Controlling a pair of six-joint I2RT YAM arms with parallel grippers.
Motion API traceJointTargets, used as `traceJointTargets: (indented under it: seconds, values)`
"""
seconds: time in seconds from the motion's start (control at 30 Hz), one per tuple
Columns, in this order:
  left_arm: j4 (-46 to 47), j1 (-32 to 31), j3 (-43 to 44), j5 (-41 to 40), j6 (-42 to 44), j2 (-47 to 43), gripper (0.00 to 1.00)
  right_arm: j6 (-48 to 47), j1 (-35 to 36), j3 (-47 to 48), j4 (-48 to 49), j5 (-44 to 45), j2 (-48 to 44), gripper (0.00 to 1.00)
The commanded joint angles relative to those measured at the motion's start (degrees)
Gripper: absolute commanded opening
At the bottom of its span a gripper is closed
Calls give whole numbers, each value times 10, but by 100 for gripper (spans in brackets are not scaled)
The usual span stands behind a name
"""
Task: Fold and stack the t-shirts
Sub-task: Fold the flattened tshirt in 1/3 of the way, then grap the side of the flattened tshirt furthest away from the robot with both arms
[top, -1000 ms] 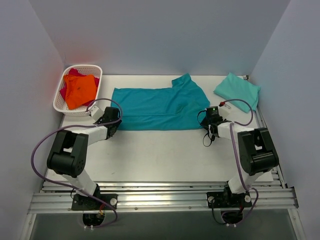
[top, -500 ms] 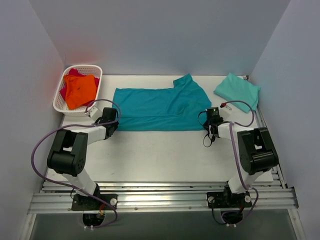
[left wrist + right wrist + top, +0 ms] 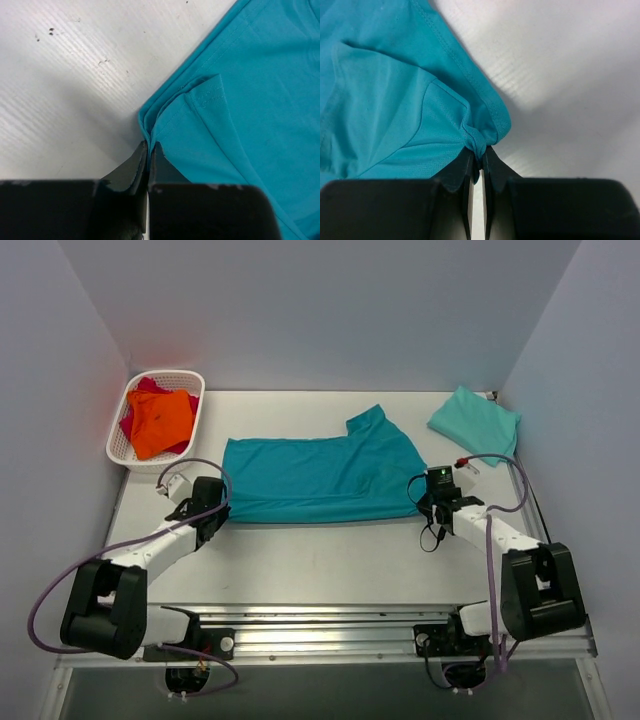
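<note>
Teal soft-cloth t-shirt (image 3: 320,478) lies spread across the middle of the desk (image 3: 330,555), its two near corners pinched by the left gripper (image 3: 149,152) and right gripper (image 3: 479,161), jaws closed tight on fabric. Uneven pulling could slip the thin hems free, skewing the fold.

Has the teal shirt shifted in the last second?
Yes. Against the basket, the teal shirt has slid toward the arm bases, the left claw and right claw pinching its near corners.
</note>
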Motion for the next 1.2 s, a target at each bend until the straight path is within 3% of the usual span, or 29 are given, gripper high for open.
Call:
traceJointTargets:
  seconds: [0.0,0.13,0.2,0.27,0.3,0.37,0.4,0.47,0.5,0.6,0.73,0.83,0.93,0.97,1.17]
  values:
    - [-47,-3,-26,-19,-11,-60,2,16,-5,-25,-63,13,-56,0]
    - [-76,-4,-53,-21,-12,-112,4,32,-5,-47,-77,1,-87,0]
    - [-86,-5,-65,-16,-13,-141,12,38,-5,-59,-86,-10,-104,1]
    - [-103,-5,-73,-9,-13,-158,20,40,-5,-66,-95,-20,-116,13]
    - [-104,-5,-78,9,-13,-175,31,41,-4,-73,-99,-29,-132,42]
    - [-105,-9,-89,30,-17,-190,44,42,-3,-80,-120,-29,-166,76]
    - [-108,-13,-91,40,-18,-206,59,43,-2,-84,-129,-29,-178,85]
    - [-130,-25,-88,41,-25,-221,73,46,0,-90,-143,-35,-220,97]
    - [-153,-27,-86,42,-28,-237,83,48,1,-93,-150,-40,-232,98]
    - [-187,-38,-78,44,-34,-279,91,59,8,-86,-176,-21,-273,100]
    - [-183,-41,-59,31,-17,-319,91,46,8,-55,-170,-12,-307,99]
    - [-112,-39,-27,28,32,-305,91,26,10,-29,-79,-25,-297,98]
    - [-3,-38,17,40,123,-245,91,-11,13,23,20,-40,-235,98]
    - [13,-35,36,44,171,-200,92,-43,13,74,24,-64,-173,98]
    - [16,2,217,101,286,-16,92,-82,22,296,-55,-77,71,98]
